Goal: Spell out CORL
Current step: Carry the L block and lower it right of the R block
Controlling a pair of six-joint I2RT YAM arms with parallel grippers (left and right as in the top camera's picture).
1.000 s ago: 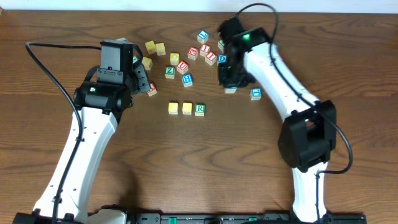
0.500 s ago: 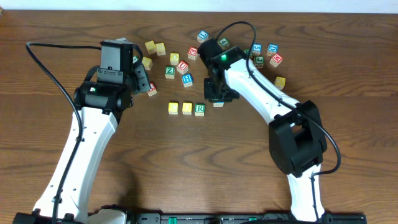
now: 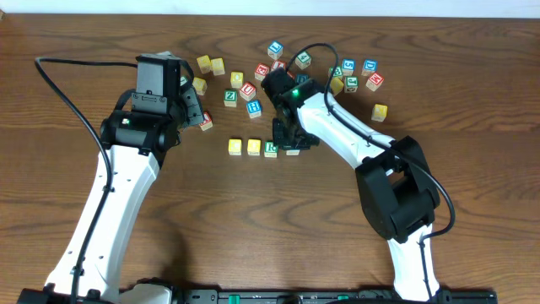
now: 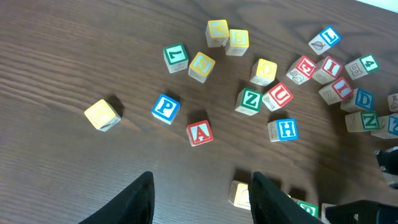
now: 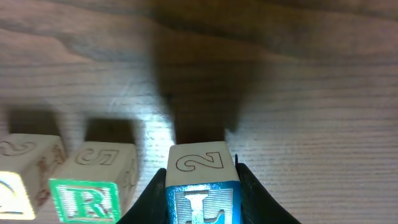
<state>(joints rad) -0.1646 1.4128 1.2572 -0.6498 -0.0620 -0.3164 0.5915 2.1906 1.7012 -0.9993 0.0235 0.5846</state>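
L cube point(image 5: 199, 165) is clamped in the right gripper point(image 5: 200, 194), blue L face toward the camera, low centre of the wrist view. It sits just right of the R cube point(image 5: 84, 200) in frame, with a narrow gap between them. I can't tell whether it's touching the tabletop point(image 5: 298, 93) or just above it.

Risks as I see them:
- The finger on the R side fills most of that gap. Any sideways drift on the way down or on opening likely bumps R. R then pushes into the yellow cube point(image 5: 25, 163) next to it, and the whole row point(image 3: 253, 147) shifts.
- If the cube is not yet down when the jaws part, it can drop and twist, leaving the L face off line with the rest.
- L looks a bit nearer the camera than R in the wrist view, so it could end up stepped out of the row. That may just be perspective, not sure.
- The retreat needs to go straight up, else the fingers drag the cube.

Pose: in the overhead, the right arm point(image 3: 337, 128) reaches from lower right up and left across the centre. Its wrist is folded down over the row's right end and hides the L cube there. The left arm point(image 3: 118, 177) is in the upper left. The left gripper point(image 4: 200, 199) is open with nothing between its fingers, hanging above the spare cubes point(image 4: 249, 99), well apart from the placement.
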